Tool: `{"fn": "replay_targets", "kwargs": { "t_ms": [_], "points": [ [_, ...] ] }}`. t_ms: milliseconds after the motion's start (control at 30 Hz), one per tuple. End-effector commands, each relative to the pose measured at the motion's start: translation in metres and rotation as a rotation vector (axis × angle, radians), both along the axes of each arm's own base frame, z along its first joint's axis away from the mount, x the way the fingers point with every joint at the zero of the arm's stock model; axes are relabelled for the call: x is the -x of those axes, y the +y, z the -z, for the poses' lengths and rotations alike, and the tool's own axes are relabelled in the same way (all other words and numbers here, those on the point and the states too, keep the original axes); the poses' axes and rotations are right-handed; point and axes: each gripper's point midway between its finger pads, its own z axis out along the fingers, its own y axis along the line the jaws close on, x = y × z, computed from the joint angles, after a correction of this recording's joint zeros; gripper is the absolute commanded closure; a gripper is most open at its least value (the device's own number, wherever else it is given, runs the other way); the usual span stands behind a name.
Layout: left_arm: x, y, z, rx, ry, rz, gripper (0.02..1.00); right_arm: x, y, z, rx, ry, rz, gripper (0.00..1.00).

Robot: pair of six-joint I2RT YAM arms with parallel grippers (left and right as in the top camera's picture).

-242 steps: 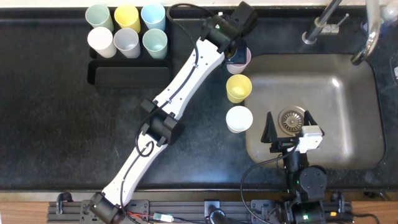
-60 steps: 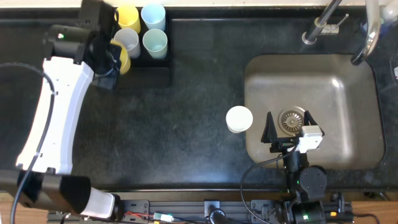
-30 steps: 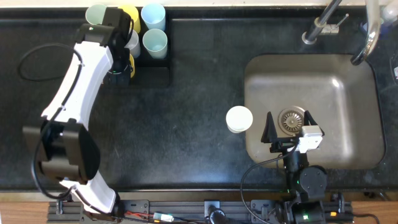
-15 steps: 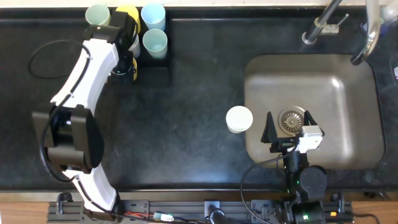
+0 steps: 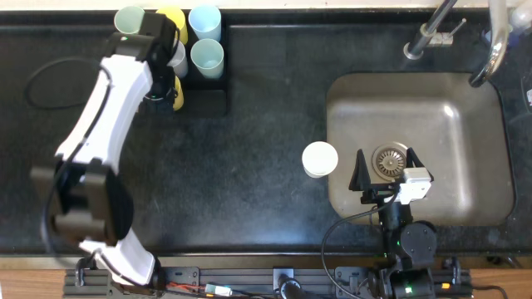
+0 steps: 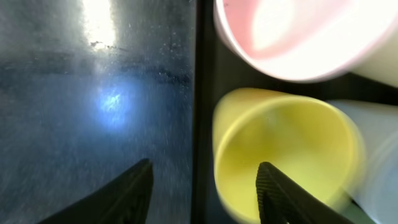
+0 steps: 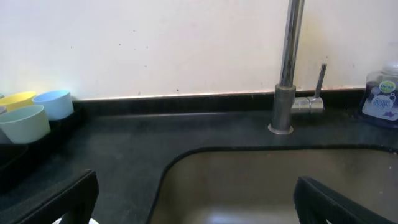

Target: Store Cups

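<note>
Black counter [image 5: 249, 166] runs the width of the bench, with a steel sink [image 5: 465, 199] set into its right side. Nearest the arm bases, the right gripper [image 5: 386, 166] hangs over the sink by the drain [image 5: 384, 154], its fingers spread wide with nothing between them. Just left of it a white cup [image 5: 319, 159] stands mouth up on the counter at the sink's left rim, apart from the gripper.

Farther up and well to the left, the left arm reaches to a black tray [image 5: 204, 101]. The left gripper [image 6: 202, 180] is over the tray's near row with its fingers parted. One finger is above the counter outside the tray's wall, the other above the mouth of a yellow cup [image 6: 280, 143] standing upright in the tray (neither seems to touch its rim). A pink cup [image 6: 298, 31] stands just beside the yellow one, and a pale cup [image 6: 379, 162] is on another side of it.

Beyond the gripper the tray holds a mint cup [image 5: 207, 56], a pale green cup [image 5: 130, 18], a second yellow cup [image 5: 172, 13] and a blue cup [image 5: 204, 18], all upright. At the far right the tap [image 5: 432, 33] rises behind the sink, with a soap bottle [image 7: 380, 93] beside it.
</note>
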Motion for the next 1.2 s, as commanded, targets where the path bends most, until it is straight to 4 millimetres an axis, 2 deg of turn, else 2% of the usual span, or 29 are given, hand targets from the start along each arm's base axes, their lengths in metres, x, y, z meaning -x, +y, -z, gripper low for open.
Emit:
{"fn": "replay_targets", "kwargs": {
  "t_ms": [33, 133, 167, 233, 267, 333, 367, 433, 500, 567, 667, 767, 900, 1067, 1200],
  "points": [
    [0.018, 0.016, -0.102, -0.049, -0.267, 0.039, 0.305, 0.000, 0.000, 0.003, -0.006, -0.002, 0.003, 0.005],
    [0.023, 0.031, -0.152, -0.181, -0.406, 0.171, 0.119, 0.000, 0.000, 0.003, -0.005, -0.002, 0.003, 0.003],
    [0.021, 0.034, -0.171, -0.248, -0.457, 0.254, 0.018, 0.000, 0.000, 0.003, -0.006, -0.002, 0.003, 0.005],
    [0.011, 0.034, -0.211, -0.419, -0.566, 0.508, 0.018, 0.000, 0.000, 0.003, -0.006, -0.002, 0.003, 0.005],
    [0.004, 0.026, -0.235, -0.538, -0.640, 0.697, 0.018, 0.000, 0.000, 0.003, -0.006, -0.002, 0.003, 0.005],
    [0.000, 0.007, -0.271, -0.736, -0.774, 0.976, 0.018, 0.000, 0.000, 0.003, -0.006, -0.002, 0.003, 0.003],
    [0.003, -0.001, -0.282, -0.822, -0.830, 1.065, 0.018, 0.000, 0.000, 0.003, -0.005, -0.002, 0.003, 0.003],
    [0.016, -0.002, -0.293, -0.947, -0.915, 1.106, 0.018, 0.000, 0.000, 0.003, -0.005, -0.002, 0.003, 0.005],
    [0.033, 0.005, -0.290, -1.003, -0.979, 1.055, 0.018, 0.000, 0.000, 0.003, -0.005, -0.002, 0.003, 0.005],
    [0.053, 0.014, -0.276, -1.042, -1.015, 1.009, 0.018, 0.000, 0.000, 0.003, -0.006, -0.002, 0.003, 0.003],
    [0.083, 0.025, -0.237, -1.070, -1.031, 0.976, 0.018, 0.000, 0.000, 0.003, -0.006, -0.002, 0.003, 0.003],
    [0.108, 0.025, -0.201, -1.079, -1.062, 0.981, 0.018, 0.000, 0.000, 0.003, -0.006, -0.002, 0.003, 0.003],
    [0.136, 0.021, -0.168, -1.109, -1.135, 0.976, 0.018, 0.000, 0.000, 0.003, -0.006, -0.002, 0.003, 0.007],
    [0.152, 0.012, -0.144, -1.132, -1.211, 0.998, 0.020, 0.000, 0.000, 0.003, -0.006, -0.002, 0.003, 0.005],
    [0.151, -0.001, -0.123, -1.100, -1.246, 1.064, 0.018, 0.000, 0.000, 0.003, -0.006, -0.002, 0.003, 0.005]
  ]
}}
